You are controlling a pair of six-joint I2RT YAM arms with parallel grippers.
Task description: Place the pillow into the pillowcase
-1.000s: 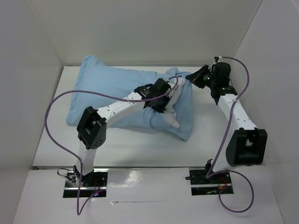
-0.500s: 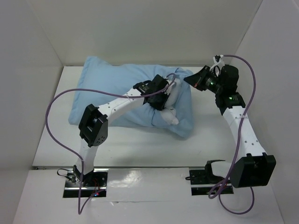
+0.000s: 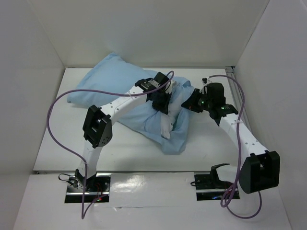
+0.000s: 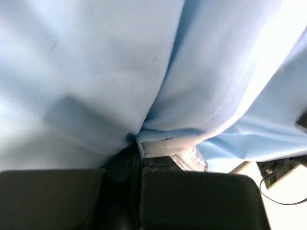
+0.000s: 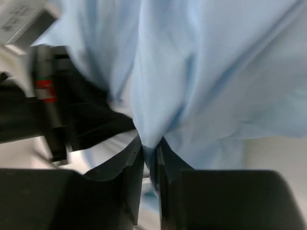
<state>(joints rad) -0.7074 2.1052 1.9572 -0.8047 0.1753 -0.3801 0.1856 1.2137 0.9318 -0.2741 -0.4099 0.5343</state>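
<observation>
1. Light blue cloth is filling both wrist views. The pillowcase [image 3: 98,88] is lying slantwise on the table [image 3: 57,143], running from the back left corner toward the middle. It is bulging with the pillow [image 3: 168,125], whose white end is showing at the mouth near the centre.
2. Part of the pillow is poking out, so the job is looking nearly done but not finished. If either pinch is sliding off the thin cloth, the mouth is likely to go slack and the pillow to creep back out.
3. The two grippers are working close together at the same bunched edge. Pulling against each other there could twist the opening shut instead of drawing it over the pillow.
4. The left arm is reaching forward and across to the right over the case. The left gripper [image 3: 162,100] is pointing down, with its jaws clamping a gathered hem of the pillowcase.
5. The right arm is stretching forward and leaning inward. The right gripper [image 3: 191,103] is sitting just beside the exposed white end, with its jaws nearly together and nipping a narrow fold of the pillowcase. That hold is looking slight.
</observation>
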